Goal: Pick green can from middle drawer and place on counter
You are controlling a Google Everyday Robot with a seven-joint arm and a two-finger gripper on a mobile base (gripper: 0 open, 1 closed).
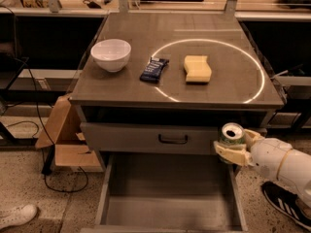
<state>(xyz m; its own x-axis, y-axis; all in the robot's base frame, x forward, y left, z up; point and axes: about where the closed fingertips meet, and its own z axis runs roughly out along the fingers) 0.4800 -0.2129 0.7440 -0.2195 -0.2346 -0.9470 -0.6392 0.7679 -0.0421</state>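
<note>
My gripper (232, 147) comes in from the lower right and is shut on the green can (231, 134), whose silver top with pull-tab faces up. It holds the can upright above the right rear corner of the open middle drawer (170, 212), in front of the closed drawer front, below counter height. The drawer floor is bare. The counter (223, 86) above carries a thin white circle.
On the counter stand a white bowl (111, 54), a dark snack packet (154, 70) and a yellow sponge (197, 69). A closed drawer front with a dark handle (173, 140) sits under the counter. A cardboard box (60, 135) stands at the left. Shoes show on the floor.
</note>
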